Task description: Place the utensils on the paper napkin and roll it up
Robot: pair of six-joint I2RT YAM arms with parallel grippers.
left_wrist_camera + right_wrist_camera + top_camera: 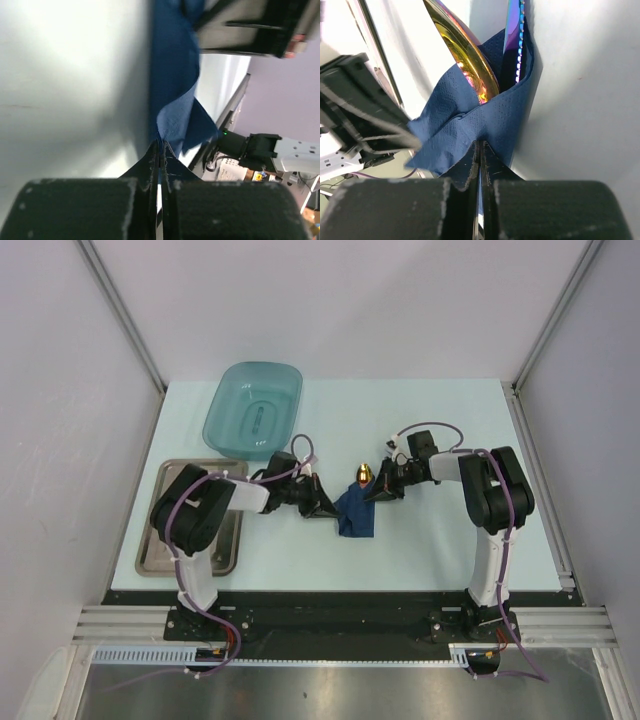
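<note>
While the left gripper (159,146) is clenched on one edge of the navy paper napkin (487,125) and the right gripper (480,145) pinches another, the napkin sits mid-table, folded around the utensils. A gold-bowled spoon (463,50) and a serrated iridescent knife (515,35) poke out of its fold. The translucent teal tub (222,425) and a metal tray (152,550) stand to the left, apart from it.

Deep navy on the paper napkin (485,125), with a fine embossed dot texture up close. Shiny gold on the spoon bowl (465,50), plus a pink-purple tinge. Oil-slick blue-to-violet along the serrated knife edge (515,35). See-through teal for the tub (215,425), dull silver for the tray (150,550), pale mint for the table (430,540). Purple on the arm cables (442,427).
</note>
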